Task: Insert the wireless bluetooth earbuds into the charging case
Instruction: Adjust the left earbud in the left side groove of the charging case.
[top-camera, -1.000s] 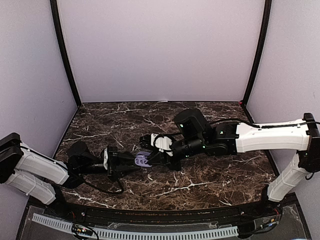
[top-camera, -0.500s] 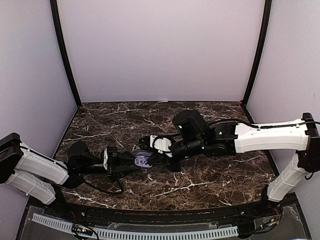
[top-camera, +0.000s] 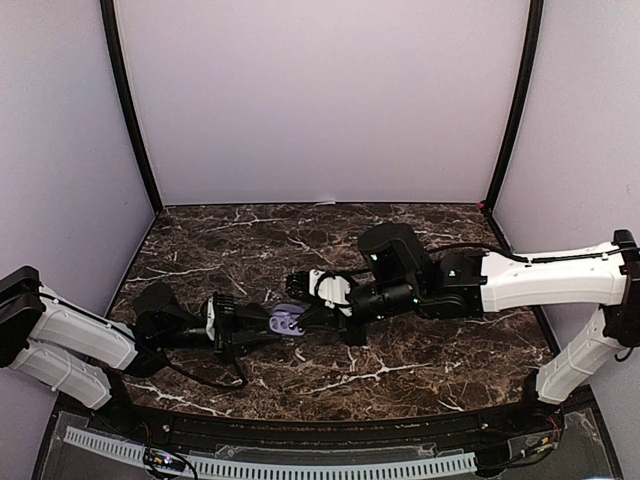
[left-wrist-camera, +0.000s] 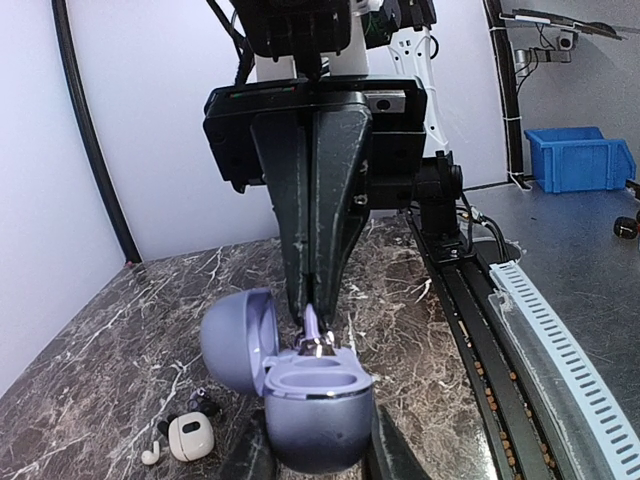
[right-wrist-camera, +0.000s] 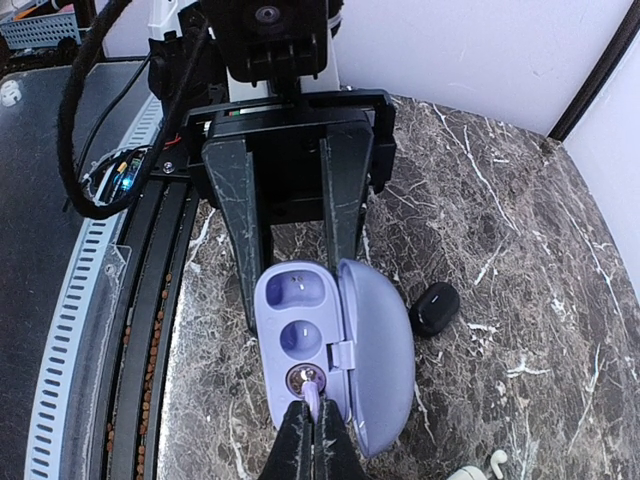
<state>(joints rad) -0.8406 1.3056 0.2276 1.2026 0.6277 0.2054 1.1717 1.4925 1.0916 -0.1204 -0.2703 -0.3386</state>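
**Item 1. Lilac charging case** (right-wrist-camera: 300, 335): Small oval shell. Its lid (right-wrist-camera: 378, 350) is swung open to one side on a hinge. It sits near the middle of the bench (top-camera: 420, 360), towards the front edge. The moulded recesses of the base face up towards the right wrist camera. Whether the base touches the bench cannot be told.

**Item 2. Left gripper** (right-wrist-camera: 296, 286): It reaches in from the left, low over the bench. The jaws are narrow and clamp the lower shell of the lilac charging case from both sides. Black fingers (right-wrist-camera: 240, 230) run along the shell.

**Item 3. Right gripper** (left-wrist-camera: 313, 300): It reaches in from the right and points at the open case. The jaws are pinched together on the thin stem of one earbud, with the tips just above the case's rim.

**Item 4. Lilac earbud** (right-wrist-camera: 309, 384): It has a lilac stem and a metallic head. The stem is held in the right gripper. The head sits at the mouth of the recess nearest the right wrist camera, next to the hinge. How deep it sits cannot be told.

**Item 5. White case** (left-wrist-camera: 188, 437): Small and rounded. It lies on the bench beside the held case, apart from it.

**Item 6. White earbud** (left-wrist-camera: 150, 455): It lies loose on the bench, just beside the white case.

**Item 7. Black case** (right-wrist-camera: 435, 308): Oval and closed. It lies on the bench near the open lid and does not touch it.

**Item 8. Bench**: Dark brown marble pattern with pale veins. Plain lilac walls stand on three sides.
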